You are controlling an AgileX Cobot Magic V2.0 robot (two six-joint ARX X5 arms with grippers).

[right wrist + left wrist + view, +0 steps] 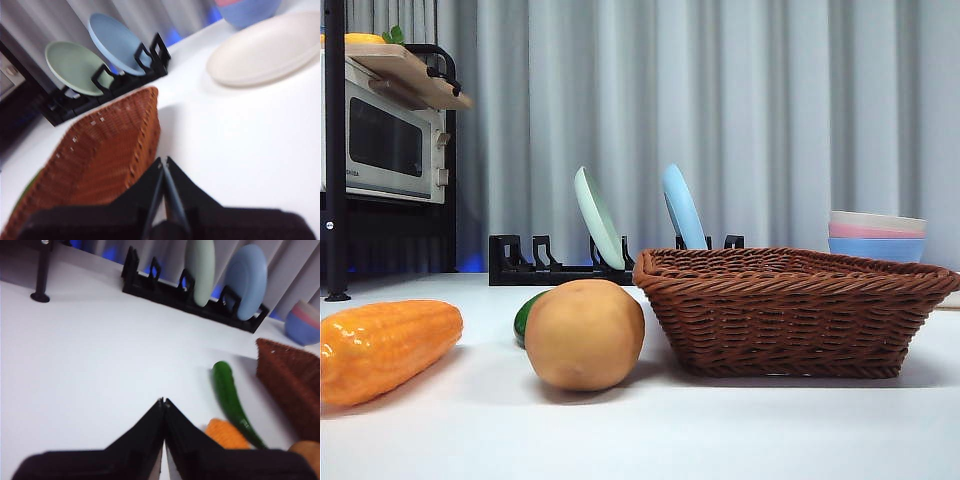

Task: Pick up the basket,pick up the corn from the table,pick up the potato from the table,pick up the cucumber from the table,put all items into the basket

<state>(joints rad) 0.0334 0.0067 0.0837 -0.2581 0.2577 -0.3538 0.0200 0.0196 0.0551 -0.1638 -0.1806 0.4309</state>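
Observation:
The brown wicker basket stands on the white table at the right, with nothing showing above its rim. Left of it sits the tan potato. The green cucumber peeks out behind the potato. The orange corn lies at the far left. In the left wrist view my left gripper is shut and holds nothing, above the table short of the cucumber, corn and basket. My right gripper is shut, hovering by the basket rim.
A black dish rack holding a green plate and a blue plate stands behind the basket. Stacked bowls sit at the back right, a cream plate nearby. A microwave on a black shelf fills the back left.

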